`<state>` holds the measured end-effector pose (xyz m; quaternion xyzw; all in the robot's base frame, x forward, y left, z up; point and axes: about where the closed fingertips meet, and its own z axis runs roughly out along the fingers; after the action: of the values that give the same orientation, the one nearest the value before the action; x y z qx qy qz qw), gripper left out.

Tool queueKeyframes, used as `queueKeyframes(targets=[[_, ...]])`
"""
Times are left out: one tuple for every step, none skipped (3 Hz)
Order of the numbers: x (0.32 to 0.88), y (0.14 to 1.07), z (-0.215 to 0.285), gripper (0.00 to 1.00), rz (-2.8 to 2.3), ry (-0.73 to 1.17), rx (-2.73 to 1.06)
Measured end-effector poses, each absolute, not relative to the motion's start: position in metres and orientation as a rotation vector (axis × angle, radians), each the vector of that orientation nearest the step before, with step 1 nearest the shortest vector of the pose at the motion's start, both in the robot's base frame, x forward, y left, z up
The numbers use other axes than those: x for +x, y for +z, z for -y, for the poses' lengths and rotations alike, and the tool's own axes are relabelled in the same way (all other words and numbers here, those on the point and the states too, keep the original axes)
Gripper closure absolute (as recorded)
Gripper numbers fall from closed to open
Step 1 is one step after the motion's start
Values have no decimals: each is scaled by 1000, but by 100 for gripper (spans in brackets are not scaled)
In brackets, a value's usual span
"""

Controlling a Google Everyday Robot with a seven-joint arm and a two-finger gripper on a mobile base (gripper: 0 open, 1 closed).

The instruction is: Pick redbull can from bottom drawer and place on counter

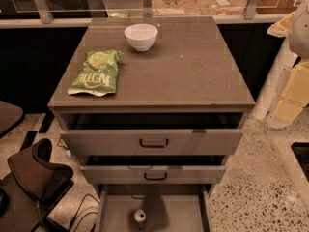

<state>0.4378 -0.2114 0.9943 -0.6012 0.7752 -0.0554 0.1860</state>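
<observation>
The redbull can (pixel 140 216) stands upright on the grey floor of the open bottom drawer (pixel 169 211), near its middle, with its silver top showing. The counter (pixel 178 71) is the flat grey-brown top of the cabinet. My gripper (pixel 291 100) hangs at the right edge of the camera view, beside the cabinet well above counter height. It is far from the can, up and to the right of it, and partly cut off by the frame. It holds nothing that I can see.
A white bowl (pixel 141 36) stands at the back middle of the counter. A green chip bag (pixel 96 72) lies at its left. The two upper drawers (pixel 153 142) are partly pulled out over the bottom one. A dark chair (pixel 34 174) stands at the lower left.
</observation>
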Motion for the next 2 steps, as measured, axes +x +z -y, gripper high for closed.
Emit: queueKeyframes(targets=[[438,994,211,0,-2183,-156,-1693],[431,981,222,0,-2144,-101,-1676]])
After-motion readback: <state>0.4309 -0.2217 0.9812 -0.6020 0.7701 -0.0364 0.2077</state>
